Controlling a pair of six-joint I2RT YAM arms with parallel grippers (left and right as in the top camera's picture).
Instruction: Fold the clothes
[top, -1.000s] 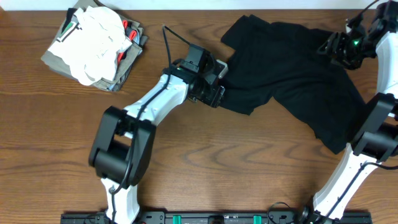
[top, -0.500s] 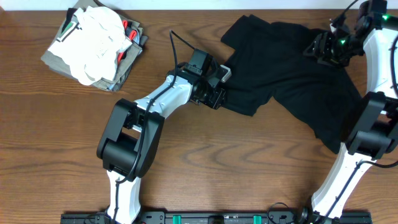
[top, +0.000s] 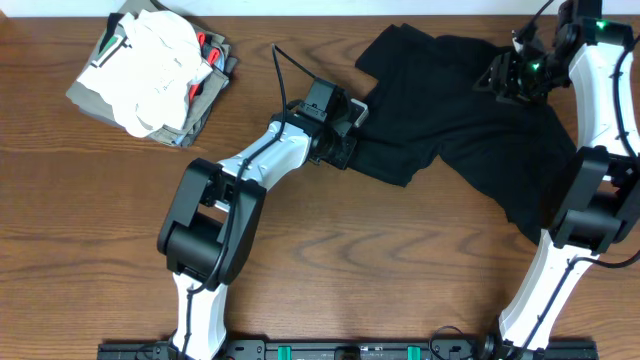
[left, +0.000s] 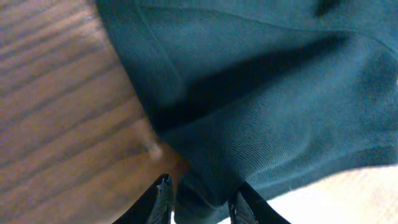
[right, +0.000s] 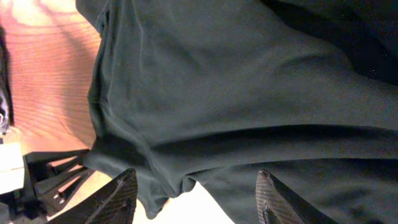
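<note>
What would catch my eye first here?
A black garment sprawls across the far right of the wooden table, with the left hand at its left edge and the right hand open above its far side. A stack of folded clothes sits far left.

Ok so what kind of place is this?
Probably a robotics lab or test bench, not a home: a left arm and a right arm rise from a rail at the edge of a wooden table, where a black garment and a stack of folded clothes lie.
</note>
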